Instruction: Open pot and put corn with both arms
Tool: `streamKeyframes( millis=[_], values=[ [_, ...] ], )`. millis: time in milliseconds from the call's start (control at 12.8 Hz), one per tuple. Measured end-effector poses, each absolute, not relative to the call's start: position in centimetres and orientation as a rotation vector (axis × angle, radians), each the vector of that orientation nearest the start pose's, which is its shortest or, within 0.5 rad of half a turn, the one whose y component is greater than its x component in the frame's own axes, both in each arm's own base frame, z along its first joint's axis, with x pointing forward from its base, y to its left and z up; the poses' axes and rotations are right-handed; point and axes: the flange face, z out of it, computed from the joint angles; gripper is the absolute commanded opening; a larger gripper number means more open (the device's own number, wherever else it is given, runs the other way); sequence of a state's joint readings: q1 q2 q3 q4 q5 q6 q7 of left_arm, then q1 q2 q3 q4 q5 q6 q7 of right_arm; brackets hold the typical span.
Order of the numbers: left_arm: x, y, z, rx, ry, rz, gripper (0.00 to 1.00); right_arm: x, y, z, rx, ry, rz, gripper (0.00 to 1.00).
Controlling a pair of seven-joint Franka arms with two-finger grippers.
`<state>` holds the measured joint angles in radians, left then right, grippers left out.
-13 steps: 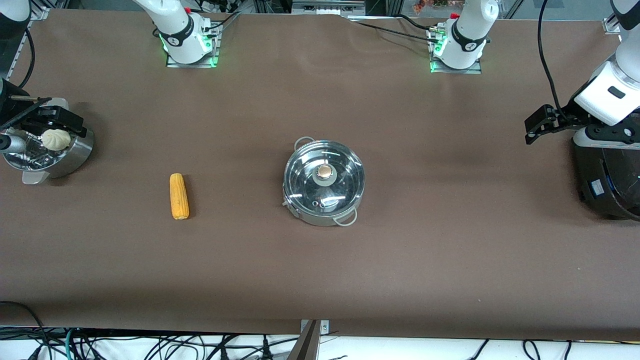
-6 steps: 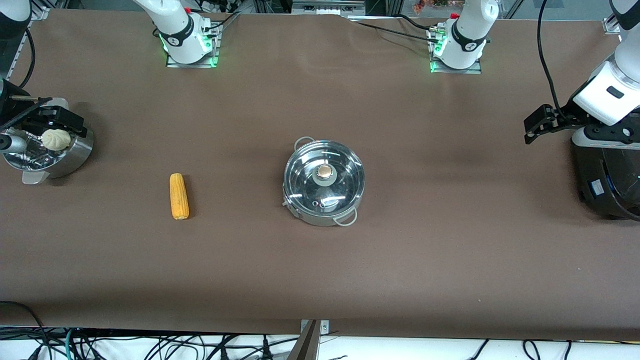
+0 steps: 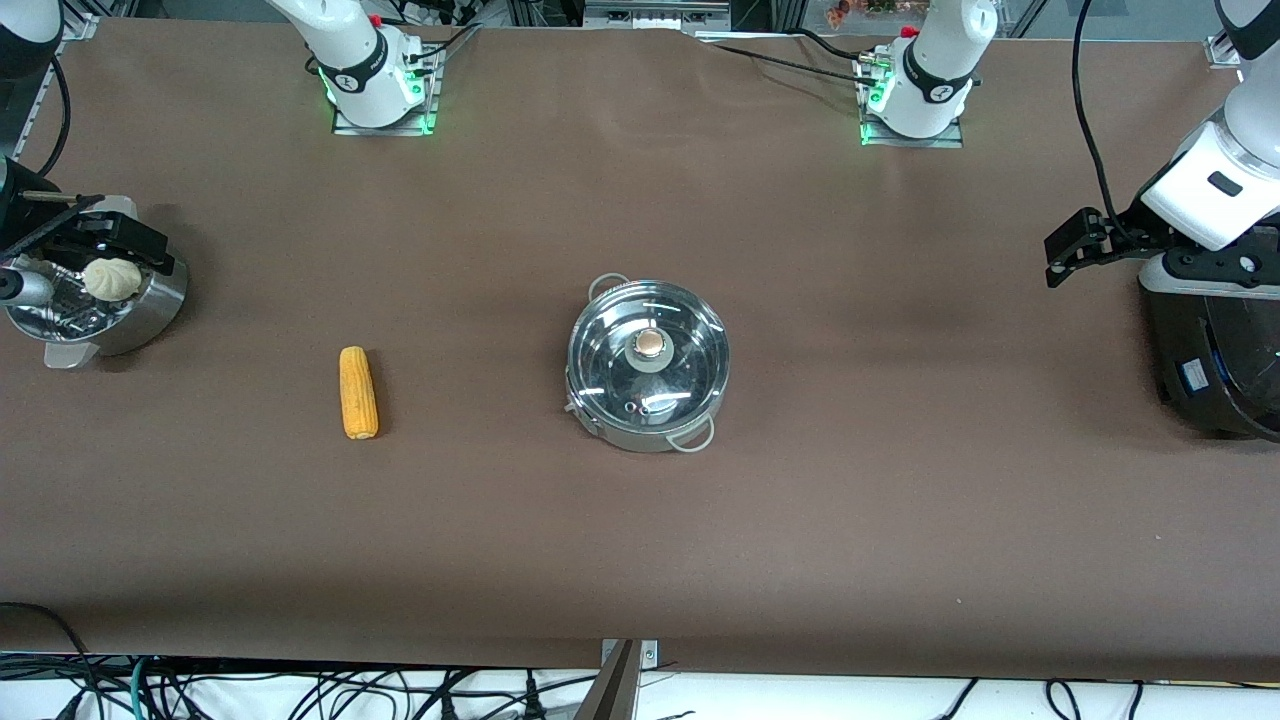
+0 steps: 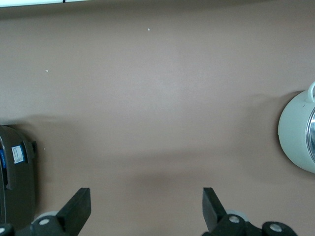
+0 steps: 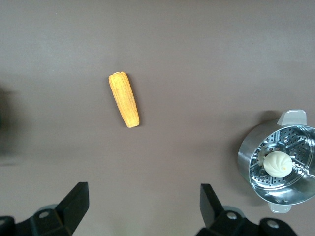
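Note:
The steel pot [image 3: 700,395] stands at the table's middle with its glass lid [image 3: 610,365] on and the metal knob [image 3: 650,344] on top. The corn [image 3: 358,392] lies flat toward the right arm's end of the table. My right gripper [image 3: 140,245] is open and empty in the air over the steamer; its wrist view shows the corn [image 5: 124,100] ahead of the open gripper [image 5: 143,194]. My left gripper [image 3: 1065,255] is open and empty in the air beside the black cooker; its wrist view [image 4: 146,196] shows the pot's edge [image 4: 293,132].
A steel steamer [image 3: 150,305] with a white bun [image 3: 111,277] stands at the right arm's end, also in the right wrist view [image 5: 246,157]. A big black cooker [image 3: 1200,370] stands at the left arm's end, also in the left wrist view [image 4: 17,182].
My left gripper has hardly moved. The right gripper, the pot and the corn have not visibly moved.

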<state>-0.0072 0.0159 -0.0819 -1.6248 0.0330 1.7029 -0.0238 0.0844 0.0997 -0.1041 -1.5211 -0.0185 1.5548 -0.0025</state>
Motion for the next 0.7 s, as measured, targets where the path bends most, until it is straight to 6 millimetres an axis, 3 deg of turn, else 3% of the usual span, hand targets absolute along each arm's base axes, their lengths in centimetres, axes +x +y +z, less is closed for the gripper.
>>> streamKeyframes(
  millis=[702],
  values=[
    [56.9,-5.8,59.8,-3.11,0.144,-0.089,1.0,58.2,-1.1,59.0,-3.168,0.027,0.104,1.0]
  ],
)
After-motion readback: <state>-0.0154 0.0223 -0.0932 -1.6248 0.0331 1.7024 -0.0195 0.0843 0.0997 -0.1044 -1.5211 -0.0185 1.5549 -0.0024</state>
